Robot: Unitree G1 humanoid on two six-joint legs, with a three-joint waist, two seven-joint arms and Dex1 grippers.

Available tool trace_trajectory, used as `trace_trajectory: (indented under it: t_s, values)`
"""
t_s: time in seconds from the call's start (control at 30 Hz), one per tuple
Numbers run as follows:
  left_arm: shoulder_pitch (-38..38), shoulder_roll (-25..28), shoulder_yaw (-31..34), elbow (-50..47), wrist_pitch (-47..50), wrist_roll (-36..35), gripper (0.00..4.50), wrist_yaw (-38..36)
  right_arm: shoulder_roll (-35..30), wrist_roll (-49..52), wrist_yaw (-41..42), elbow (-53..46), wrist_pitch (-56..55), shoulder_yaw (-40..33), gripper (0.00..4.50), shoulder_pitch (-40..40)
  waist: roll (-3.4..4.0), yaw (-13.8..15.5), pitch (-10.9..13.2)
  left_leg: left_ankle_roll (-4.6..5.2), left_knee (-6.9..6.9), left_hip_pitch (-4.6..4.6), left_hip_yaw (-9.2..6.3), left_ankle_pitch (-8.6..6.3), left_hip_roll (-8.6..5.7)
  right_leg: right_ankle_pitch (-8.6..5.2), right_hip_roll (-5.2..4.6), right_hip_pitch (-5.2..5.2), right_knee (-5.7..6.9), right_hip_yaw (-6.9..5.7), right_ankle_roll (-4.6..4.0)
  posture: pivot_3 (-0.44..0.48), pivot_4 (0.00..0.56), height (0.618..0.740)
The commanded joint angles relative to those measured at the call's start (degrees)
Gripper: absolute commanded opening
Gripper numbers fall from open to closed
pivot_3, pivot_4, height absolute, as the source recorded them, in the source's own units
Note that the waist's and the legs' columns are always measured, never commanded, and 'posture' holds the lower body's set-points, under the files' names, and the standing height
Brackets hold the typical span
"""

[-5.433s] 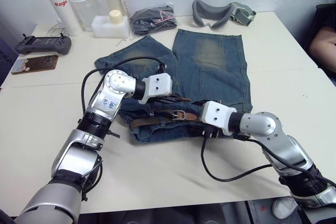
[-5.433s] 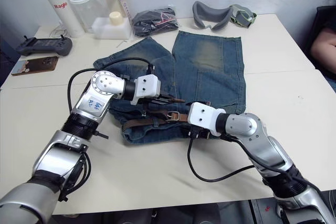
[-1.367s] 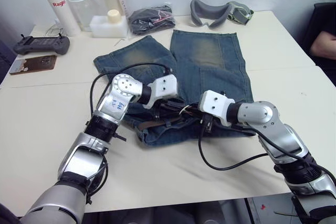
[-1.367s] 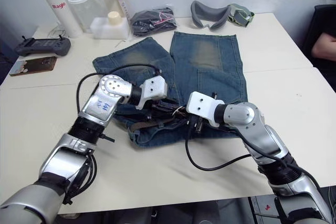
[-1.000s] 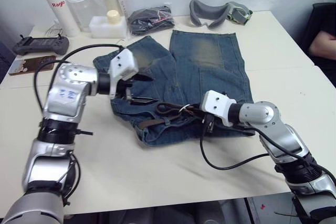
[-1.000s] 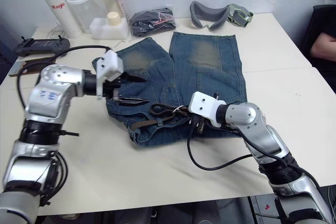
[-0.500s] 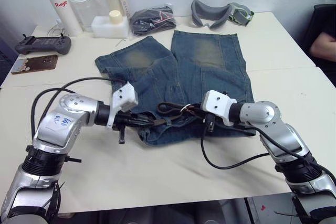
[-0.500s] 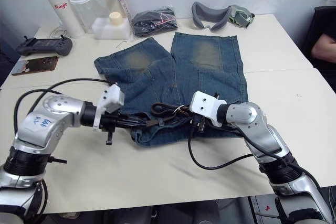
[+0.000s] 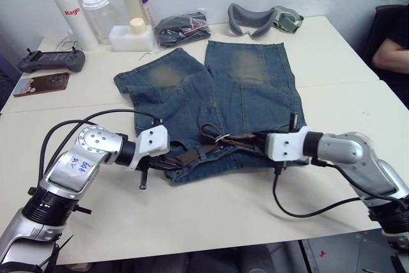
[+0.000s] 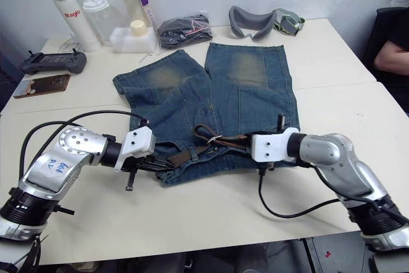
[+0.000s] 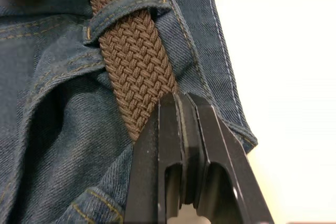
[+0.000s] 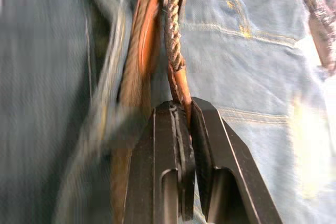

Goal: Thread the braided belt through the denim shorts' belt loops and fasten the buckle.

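Observation:
The denim shorts lie flat on the table, waistband toward me. Across the waistband runs the braided belt, bunched into a loop near the middle, where a silver glint of the buckle shows. My left gripper is at the waistband's left end, shut, its tips pressed on the woven strap just past a belt loop; no strap shows between the pads. Toward the waistband's right side, my right gripper is shut on the belt's tan leather tip.
At the table's back stand bottles, a white box, a black fabric bundle and a grey goggle strap. A controller and phone lie at the left. A person's arm shows at the right edge.
My left gripper came down from over the left leg, where it was open, to the waistband's left end and shut. My right gripper drew the belt tip to the right.

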Motion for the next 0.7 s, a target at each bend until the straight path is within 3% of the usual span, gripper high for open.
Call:
trace_trajectory:
  t_s: [0.03,0.2,0.27,0.47,0.6,0.7]
  values:
    - [3.87,1.6,-3.55,2.55,0.87,1.71,0.1,-2.42,-4.0,-4.78,-8.65,10.09,-17.6,-6.2,0.0,2.3,0.08,0.02,-0.1,0.04,0.07,0.0,0.1,-0.04,0.03,-0.02,-0.02,0.0,0.03,0.0,-0.01,0.0,0.15,0.641]
    - [4.75,2.59,-2.91,3.34,0.03,1.56,0.1,-3.62,-8.57,-13.09,-20.19,24.77,-34.2,-8.43,0.0,4.99,0.09,-0.16,-0.47,0.25,1.16,-0.02,0.64,-0.87,0.08,-0.7,-0.26,-0.22,1.21,-0.01,-0.49,0.0,0.15,0.641]
    - [5.42,3.16,-2.57,3.38,-0.21,1.57,0.1,-4.01,-9.13,-14.21,-22.44,27.95,-37.25,-8.27,0.0,5.36,0.36,-0.37,-0.76,0.48,2.01,-0.06,1.2,-1.5,0.17,-1.18,-0.78,-0.37,1.92,0.0,-0.12,0.0,0.15,0.641]
    - [7.58,4.94,-2.6,3.25,-1.76,2.98,0.1,-4.32,-8.97,-18.64,-27.13,32.6,-41.14,-6.24,0.0,6.28,0.49,-0.26,-2.02,0.86,4.06,-0.4,1.78,-3.41,0.69,-2.29,-0.81,-0.91,3.74,-0.01,-0.87,0.0,0.15,0.641]
    - [8.42,5.7,-2.7,3.38,-2.69,3.48,0.1,-4.22,-8.33,-23.34,-31.69,35.21,-42.04,-4.87,0.0,5.16,0.45,-0.23,-2.4,0.97,4.22,-0.32,1.85,-3.81,0.76,-2.64,-0.75,-0.95,3.98,0.02,-0.67,0.0,0.15,0.641]
    - [9.05,6.45,-2.64,3.59,-3.35,3.72,0.1,-4.4,-8.27,-26.38,-34.6,36.68,-42.54,-3.39,0.0,4.35,0.46,-0.24,-2.68,0.98,4.32,-0.32,1.88,-3.92,0.8,-3.07,-0.74,-0.97,4.08,0.07,-1.34,0.0,0.15,0.641]
